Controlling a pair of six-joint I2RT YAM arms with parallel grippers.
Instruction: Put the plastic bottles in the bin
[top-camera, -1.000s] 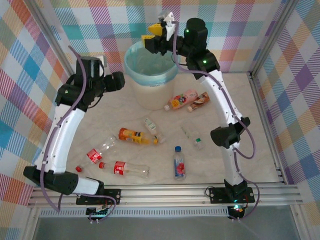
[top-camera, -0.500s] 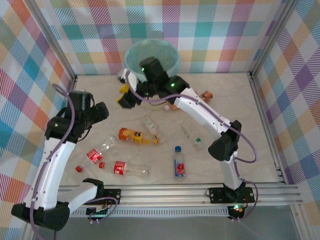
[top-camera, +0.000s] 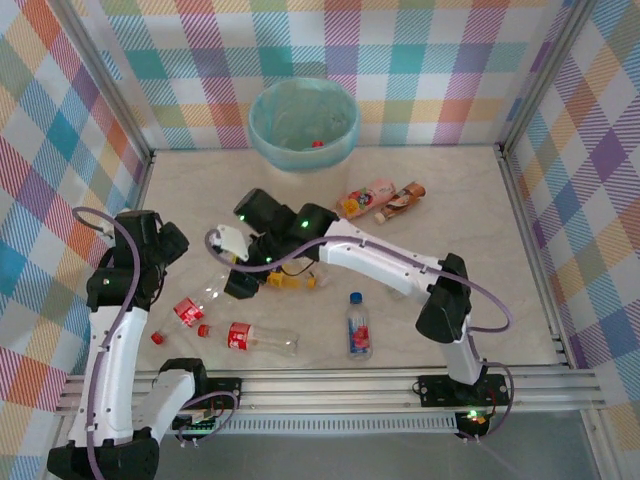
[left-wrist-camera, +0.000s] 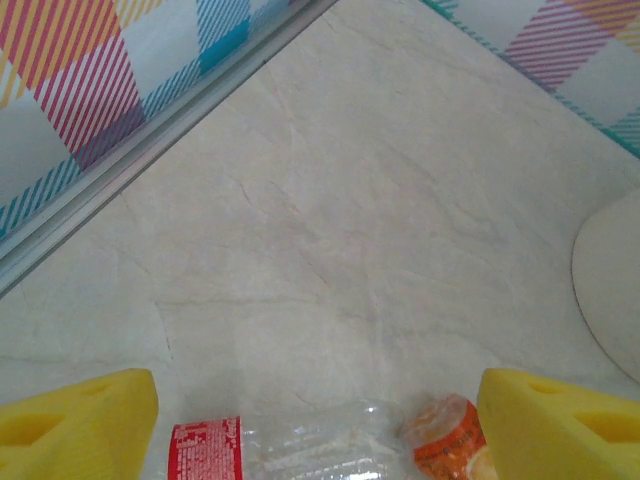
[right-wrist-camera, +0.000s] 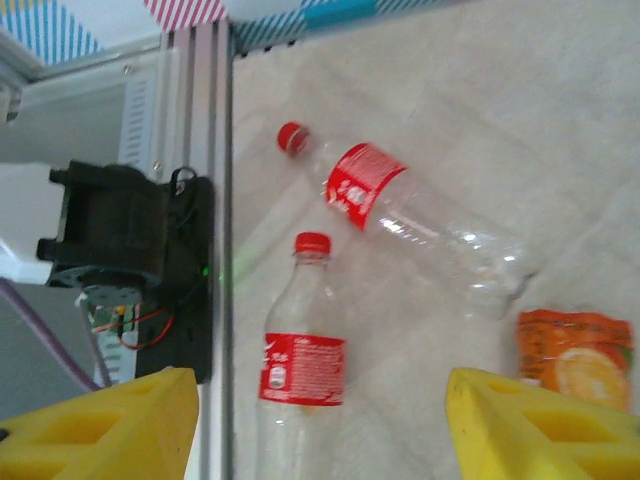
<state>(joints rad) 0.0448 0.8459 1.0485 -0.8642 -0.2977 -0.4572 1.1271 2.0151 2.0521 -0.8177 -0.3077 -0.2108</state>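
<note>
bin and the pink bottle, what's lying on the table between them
Nothing; in the top view the table between the bin and the pink bottle is bare.

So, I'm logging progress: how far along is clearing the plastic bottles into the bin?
Early on: something red lies in the teal-lined cream bin. The left claw and right claw are open and empty, the right over two clear red-labelled bottles. At least six bottles lie on the table, unbinned.
</note>
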